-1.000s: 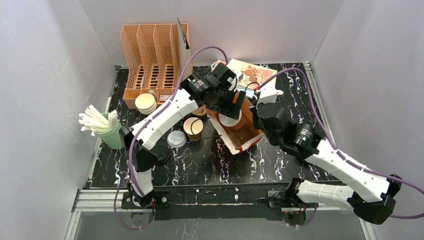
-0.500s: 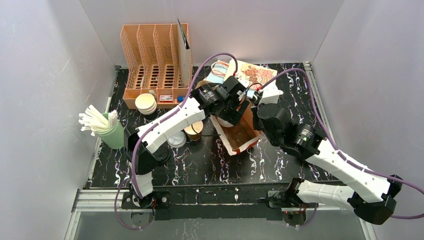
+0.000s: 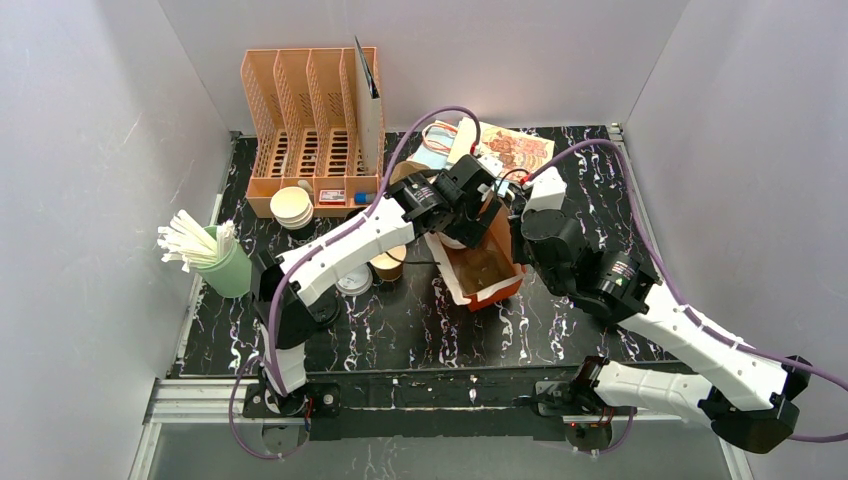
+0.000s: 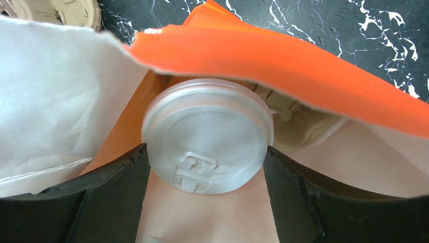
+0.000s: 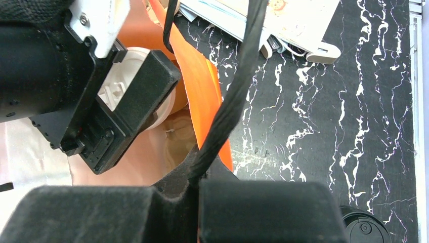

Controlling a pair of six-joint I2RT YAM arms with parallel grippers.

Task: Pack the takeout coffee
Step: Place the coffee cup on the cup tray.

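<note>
Top external: orange paper bag (image 3: 482, 268), mouth open, standing tilted on the black marbled tabletop (image 3: 400, 325). The left gripper (image 3: 462, 230) is sunk in the bag's mouth, and the right gripper (image 3: 512, 238) is at the bag's right rim. A spare kraft cup (image 3: 385, 262) stands just left of the bag.

Left wrist: takeout coffee (image 4: 207, 144), white lid facing the lens, is clamped at its sides between the two black fingers (image 4: 114, 190). It sits inside the bag, below the orange rim. Its long axis runs straight down into the bag, so the release falls to the left arm, with little room on any side.

Right wrist: the pads (image 5: 263, 207) are together and seem to pinch the bag's wall, keeping it open.
</note>
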